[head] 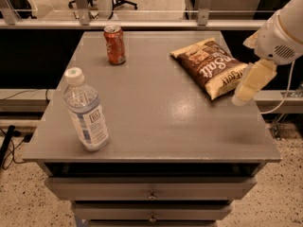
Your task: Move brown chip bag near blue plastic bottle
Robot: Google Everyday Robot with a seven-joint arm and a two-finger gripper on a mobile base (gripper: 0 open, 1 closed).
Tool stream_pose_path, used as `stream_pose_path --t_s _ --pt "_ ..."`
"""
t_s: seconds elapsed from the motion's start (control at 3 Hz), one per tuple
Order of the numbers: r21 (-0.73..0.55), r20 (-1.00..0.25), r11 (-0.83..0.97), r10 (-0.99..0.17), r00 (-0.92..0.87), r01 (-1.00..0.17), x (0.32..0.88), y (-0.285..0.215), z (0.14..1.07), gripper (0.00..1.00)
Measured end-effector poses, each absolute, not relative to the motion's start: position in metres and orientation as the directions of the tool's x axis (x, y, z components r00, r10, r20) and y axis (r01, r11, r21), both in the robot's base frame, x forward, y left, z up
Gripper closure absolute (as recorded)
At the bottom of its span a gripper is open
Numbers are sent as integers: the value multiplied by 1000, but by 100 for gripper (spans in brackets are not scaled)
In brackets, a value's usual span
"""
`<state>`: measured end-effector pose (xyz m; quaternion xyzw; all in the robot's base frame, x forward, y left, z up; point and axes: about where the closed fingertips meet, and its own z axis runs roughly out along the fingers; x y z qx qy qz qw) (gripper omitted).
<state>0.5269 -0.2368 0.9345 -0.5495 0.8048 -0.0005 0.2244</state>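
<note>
My gripper (245, 88) hangs at the right edge of the frame, over the right side of the grey table (156, 126), angled down and to the left from the white rounded housing of my arm (283, 34). Whether it is spread or closed I cannot tell from this angle, and it holds nothing that I can see. Its tip is just beside the tan-yellow end of the brown chip bag (210, 66); whether the two touch I cannot tell. The bag lies flat in the upper right part of the tabletop, lettering up, tan end pointing towards the lower right. The blue plastic bottle (86, 112) stands upright at the lower left of the tabletop, near the front left corner, white cap on, well apart from the bag. An orange-red soda can (115, 44) stands upright in the upper left part of the table, behind the bottle. Below the tabletop are two drawer fronts (151, 190) with small knobs
</note>
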Motion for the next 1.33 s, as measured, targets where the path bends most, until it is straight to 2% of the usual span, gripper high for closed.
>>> stream_pose_path --t_s 0.67,1.33 --pt "-169 -509 600 -733 -452 -782 586 -222 914 0" --pt "-83 -590 741 -576 -566 -666 630 -221 887 3"
